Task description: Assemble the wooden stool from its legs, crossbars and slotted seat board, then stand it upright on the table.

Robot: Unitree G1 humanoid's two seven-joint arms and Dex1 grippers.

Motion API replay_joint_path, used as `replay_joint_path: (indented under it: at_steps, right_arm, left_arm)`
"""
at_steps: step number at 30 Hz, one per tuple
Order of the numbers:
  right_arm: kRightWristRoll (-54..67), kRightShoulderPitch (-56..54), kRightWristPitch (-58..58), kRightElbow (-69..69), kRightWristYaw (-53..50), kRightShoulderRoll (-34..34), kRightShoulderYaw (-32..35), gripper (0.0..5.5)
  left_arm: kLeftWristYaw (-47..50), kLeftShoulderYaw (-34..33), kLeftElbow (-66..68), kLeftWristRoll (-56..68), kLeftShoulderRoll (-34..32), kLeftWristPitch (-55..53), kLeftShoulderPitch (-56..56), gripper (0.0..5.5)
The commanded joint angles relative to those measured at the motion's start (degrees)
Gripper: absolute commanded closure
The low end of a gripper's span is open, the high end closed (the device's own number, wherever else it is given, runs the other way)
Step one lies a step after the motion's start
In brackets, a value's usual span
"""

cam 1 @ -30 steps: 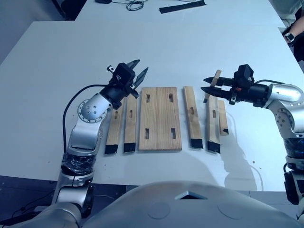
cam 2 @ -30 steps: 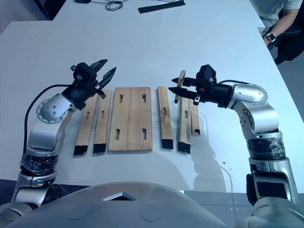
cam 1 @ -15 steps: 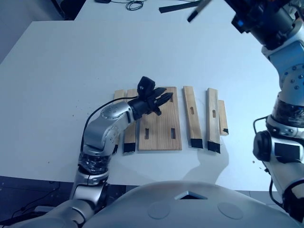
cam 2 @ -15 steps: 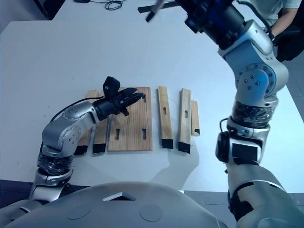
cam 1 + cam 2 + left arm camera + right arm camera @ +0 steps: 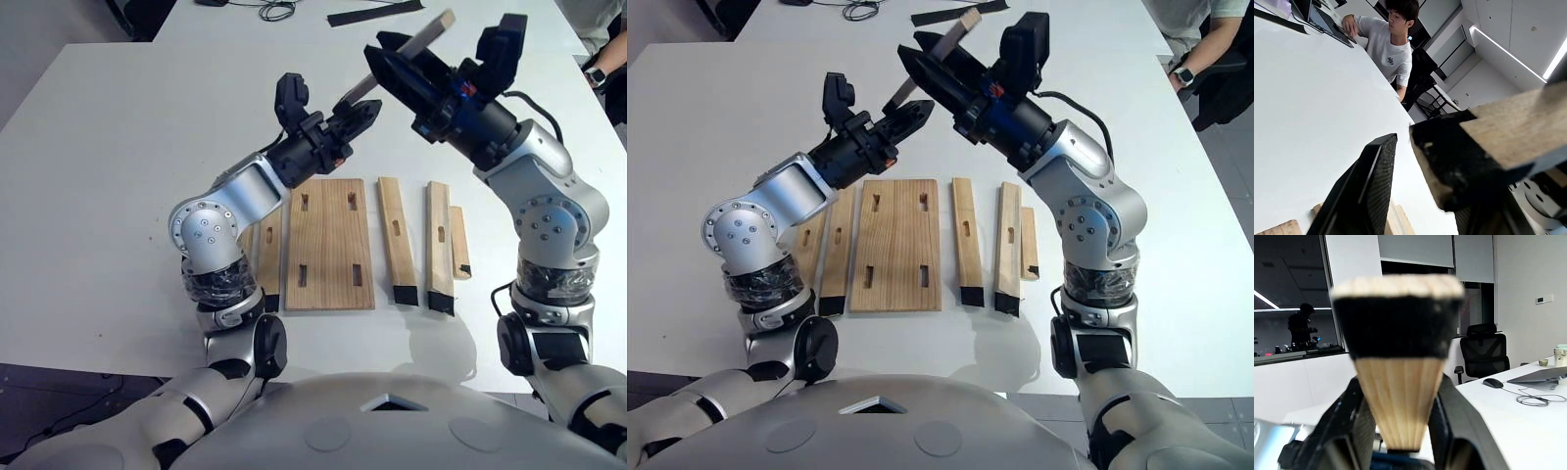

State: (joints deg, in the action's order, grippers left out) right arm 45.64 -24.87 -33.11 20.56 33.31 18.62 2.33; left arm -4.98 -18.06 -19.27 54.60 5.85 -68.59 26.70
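My right gripper [image 5: 392,61] is shut on a short wooden crossbar [image 5: 423,32], held high over the table and slanting down toward the left arm. The bar's black-tipped end [image 5: 1449,166] lies over one finger of my left gripper [image 5: 358,117], which is open with a gap beside the bar. On the table below lie the slotted seat board [image 5: 330,245], two legs [image 5: 268,257] to its left, two legs [image 5: 397,240] to its right, and another short crossbar [image 5: 458,243] at the far right.
A black strip [image 5: 377,12] and cables [image 5: 279,10] lie at the table's far edge. The white table [image 5: 118,147] has wide bare room to the left of and behind the parts.
The left arm rose from over the seat board to the crossbar's black end. The right arm brought the crossbar toward the left gripper.
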Motion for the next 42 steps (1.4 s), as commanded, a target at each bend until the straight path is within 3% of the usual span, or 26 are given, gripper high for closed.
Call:
replay_joint_path:
  at_steps: [1,8,13,16,20,24,31,42]
  right_arm:
    - [-1.7,0.7,-0.5,0.5,1.9,2.5,-0.7,4.20]
    - [-2.3,-1.9,-0.8,-0.3,4.0,5.4,0.7,4.20]
    - [-4.6,-0.7,-0.4,-2.0,13.2,18.7,5.3,4.20]
    - [-8.8,5.1,3.0,-3.8,22.4,27.0,5.4,4.20]
    - [-15.0,14.7,10.9,-3.8,31.7,32.6,2.4,4.20]
    - [-20.5,20.5,18.6,-4.4,36.3,33.9,0.1,4.20]
    - [-24.6,21.3,25.4,-8.0,37.5,33.8,-0.2,4.20]
    - [-27.0,21.9,29.3,-12.0,37.1,32.7,-0.7,4.20]
  left_arm:
    - [1.4,0.3,-0.3,0.6,-1.8,1.4,0.8,3.80]
    - [-0.4,4.3,-1.4,-2.0,-5.1,3.7,-1.6,3.80]
    - [-6.7,9.4,-3.1,-11.1,-15.9,11.2,-8.3,3.80]
    - [-10.5,11.7,-2.7,-18.3,-22.2,18.4,-12.4,3.80]
    - [-13.3,14.4,-2.8,-23.8,-25.3,24.9,-15.3,3.80]
    - [-15.1,18.2,-3.6,-30.1,-27.7,31.2,-18.0,3.80]
    - [-16.9,20.1,-4.0,-35.3,-29.4,36.7,-20.5,3.80]
    - [-18.6,21.8,-4.9,-38.6,-29.6,39.2,-21.8,3.80]
